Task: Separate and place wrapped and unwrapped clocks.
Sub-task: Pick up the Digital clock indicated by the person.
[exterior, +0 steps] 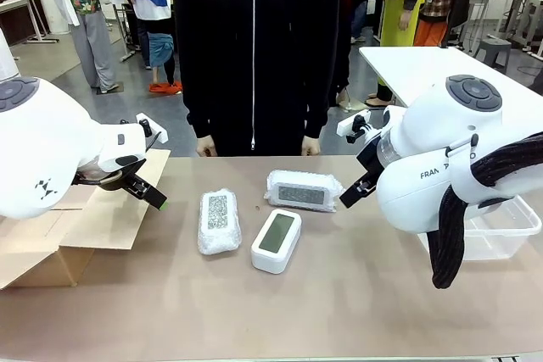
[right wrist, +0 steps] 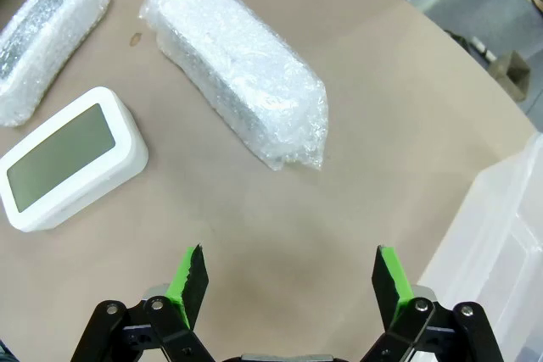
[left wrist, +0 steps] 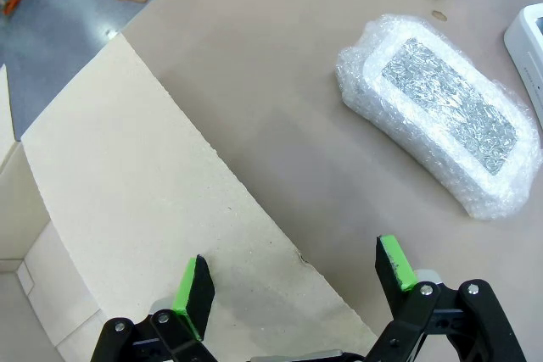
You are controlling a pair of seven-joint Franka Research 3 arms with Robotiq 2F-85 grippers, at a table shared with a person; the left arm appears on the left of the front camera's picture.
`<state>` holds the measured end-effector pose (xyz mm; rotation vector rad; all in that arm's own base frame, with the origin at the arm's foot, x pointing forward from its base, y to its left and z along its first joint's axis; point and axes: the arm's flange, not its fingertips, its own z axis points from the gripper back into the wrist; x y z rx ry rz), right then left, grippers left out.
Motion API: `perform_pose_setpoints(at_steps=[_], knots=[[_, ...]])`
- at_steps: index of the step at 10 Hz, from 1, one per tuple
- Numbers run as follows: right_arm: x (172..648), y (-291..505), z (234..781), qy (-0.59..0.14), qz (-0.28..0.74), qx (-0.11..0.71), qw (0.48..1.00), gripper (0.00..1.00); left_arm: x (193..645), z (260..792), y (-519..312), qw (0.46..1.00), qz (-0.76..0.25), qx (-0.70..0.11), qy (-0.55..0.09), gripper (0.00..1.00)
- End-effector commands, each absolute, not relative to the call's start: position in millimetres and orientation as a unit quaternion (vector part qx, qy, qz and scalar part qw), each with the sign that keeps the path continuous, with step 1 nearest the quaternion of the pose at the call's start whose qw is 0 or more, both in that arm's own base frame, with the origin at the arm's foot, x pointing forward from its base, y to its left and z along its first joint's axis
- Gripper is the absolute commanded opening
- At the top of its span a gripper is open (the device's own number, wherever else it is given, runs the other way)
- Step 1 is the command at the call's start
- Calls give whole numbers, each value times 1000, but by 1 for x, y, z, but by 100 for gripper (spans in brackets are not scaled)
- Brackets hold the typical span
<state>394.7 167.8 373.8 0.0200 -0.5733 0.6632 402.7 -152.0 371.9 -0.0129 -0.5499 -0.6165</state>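
Start of the sort; nothing has been placed.

Tan bench (exterior: 356,303), with a person in black standing at the far edge. Both hands hang at the rim, clear of the work.

Three clocks lie in a loose cluster at centre frame, all screen-up but the crosswise one, which stands on its side:
- White rectangular clock in clear bubble wrap (exterior: 218,220): lengthwise, left of centre.
- Second bubble-wrapped white clock (exterior: 303,190): crosswise, upper centre, nearest the person.
- Bare smooth white clock with grey screen (exterior: 277,240): lower centre, just beside the first, touching neither.

Left tool (left wrist: 293,262): jaws spread fully, nothing between them. It hovers over the flap of the open brown cardboard box (exterior: 93,226) at the frame's left edge. In the left wrist view the lengthwise wrapped clock lies at upper right.

Right tool (right wrist: 289,264): jaws equally wide and empty, above bare bench. In the right wrist view the crosswise wrapped clock lies ahead at upper centre and the bare clock at left. The clear plastic tub (exterior: 501,226) sits at the frame's right edge.

Reading:
- One container per side probably means one for each kind of clock. I cannot tell which kind goes where.
- Each arm waits near its own container, likely to keep carries short and leave the cluster unobstructed.
- The wrap looks soft and slippery, so a grip across the narrow width seems safest.
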Motion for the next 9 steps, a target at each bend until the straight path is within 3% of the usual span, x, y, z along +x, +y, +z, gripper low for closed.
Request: perform_pose_setpoints(at_steps=[1, 9], knots=[[395, 168, 374, -278, 321, 10, 905, 100, 403, 372, -151, 916, -298, -7, -267, 100], [395, 168, 374, -278, 321, 10, 905, 100, 403, 372, -151, 916, -298, -7, -267, 100]])
